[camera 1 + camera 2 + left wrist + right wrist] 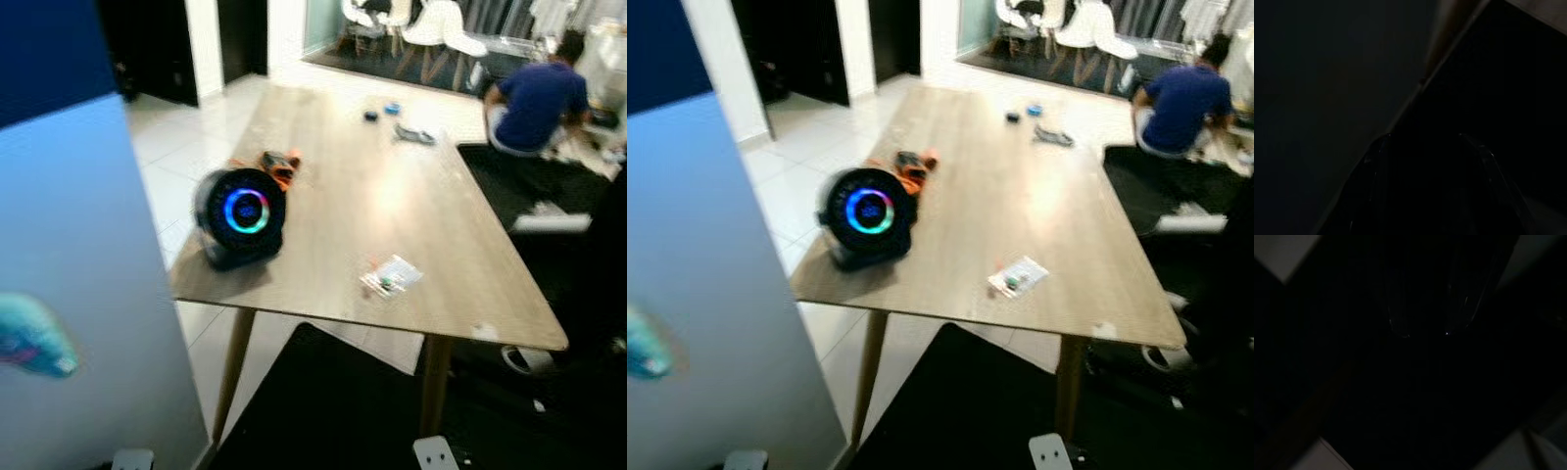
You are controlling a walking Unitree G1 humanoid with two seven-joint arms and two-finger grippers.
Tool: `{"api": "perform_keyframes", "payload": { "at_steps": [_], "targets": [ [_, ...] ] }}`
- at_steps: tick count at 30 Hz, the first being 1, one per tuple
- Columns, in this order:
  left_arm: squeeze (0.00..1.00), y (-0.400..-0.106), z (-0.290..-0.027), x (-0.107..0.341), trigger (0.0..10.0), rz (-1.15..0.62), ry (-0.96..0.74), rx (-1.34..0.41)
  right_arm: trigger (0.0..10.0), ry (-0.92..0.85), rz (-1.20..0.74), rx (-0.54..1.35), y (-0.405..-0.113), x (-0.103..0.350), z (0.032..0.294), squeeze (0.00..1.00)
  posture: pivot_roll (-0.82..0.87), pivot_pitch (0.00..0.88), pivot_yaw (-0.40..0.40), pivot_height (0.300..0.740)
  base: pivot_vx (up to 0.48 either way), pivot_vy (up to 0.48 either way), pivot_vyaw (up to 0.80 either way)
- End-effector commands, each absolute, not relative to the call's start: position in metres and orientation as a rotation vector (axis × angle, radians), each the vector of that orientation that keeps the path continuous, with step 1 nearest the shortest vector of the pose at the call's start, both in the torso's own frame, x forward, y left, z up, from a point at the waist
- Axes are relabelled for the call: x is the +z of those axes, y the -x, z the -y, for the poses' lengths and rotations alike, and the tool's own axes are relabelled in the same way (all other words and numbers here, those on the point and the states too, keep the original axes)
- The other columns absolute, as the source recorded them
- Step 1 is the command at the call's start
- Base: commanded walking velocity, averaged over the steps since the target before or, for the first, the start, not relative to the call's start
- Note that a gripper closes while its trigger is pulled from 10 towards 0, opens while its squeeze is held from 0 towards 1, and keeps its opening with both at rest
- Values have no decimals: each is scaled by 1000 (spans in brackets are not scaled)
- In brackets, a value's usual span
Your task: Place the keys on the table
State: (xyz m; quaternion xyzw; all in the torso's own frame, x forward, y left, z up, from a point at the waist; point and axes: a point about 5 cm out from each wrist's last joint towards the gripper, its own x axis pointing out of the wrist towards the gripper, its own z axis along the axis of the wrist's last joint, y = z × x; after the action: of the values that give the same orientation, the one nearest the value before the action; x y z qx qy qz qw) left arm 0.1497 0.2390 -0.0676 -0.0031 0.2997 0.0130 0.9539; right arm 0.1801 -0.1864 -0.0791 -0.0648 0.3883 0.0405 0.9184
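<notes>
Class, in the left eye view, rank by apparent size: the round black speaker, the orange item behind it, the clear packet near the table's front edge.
1. Round black speaker, clearly largest, though nearest the camera.
2. and 3. Clear packet and orange item look alike; unranked.

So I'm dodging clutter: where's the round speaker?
In the head views, the round speaker stands at the table's near-left corner, just before the orange item.

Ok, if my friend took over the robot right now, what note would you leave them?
Left gripper and right gripper: both moving in the dark, grip unreadable.
Table stands ahead, bearing a round speaker, a small clear bag and, at the far end, a grey tangle too blurred to call keys.
Done: no placing seen.
Left: find the keys, set them on the table.
</notes>
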Motion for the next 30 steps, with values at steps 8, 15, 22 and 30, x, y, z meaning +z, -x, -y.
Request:
{"api": "perform_keyframes", "payload": {
  "at_steps": [8, 15, 22, 30],
  "targets": [
    [0, -147, -236, -70, 10000, -628, 15, 23, 10000, 144, -823, 86, -173, -82, 189, 0, 118, 54, -83, 740, 0, 0, 800],
    [0, -146, -237, -71, 10000, -634, 20, 21, 10000, 145, -826, 89, -172, -83, 189, 0, 121, 55, -83, 740, 0, 0, 800],
    [0, -144, -238, -71, 10000, -639, 23, 18, 10000, 145, -831, 92, -171, -84, 188, 0, 123, 55, -82, 740, 0, 0, 800],
    [0, -141, -239, -72, 10000, -650, 31, 19, 10000, 147, -837, 97, -169, -84, 188, 0, 127, 56, -85, 740, 0, 0, 800]
  ]
}}
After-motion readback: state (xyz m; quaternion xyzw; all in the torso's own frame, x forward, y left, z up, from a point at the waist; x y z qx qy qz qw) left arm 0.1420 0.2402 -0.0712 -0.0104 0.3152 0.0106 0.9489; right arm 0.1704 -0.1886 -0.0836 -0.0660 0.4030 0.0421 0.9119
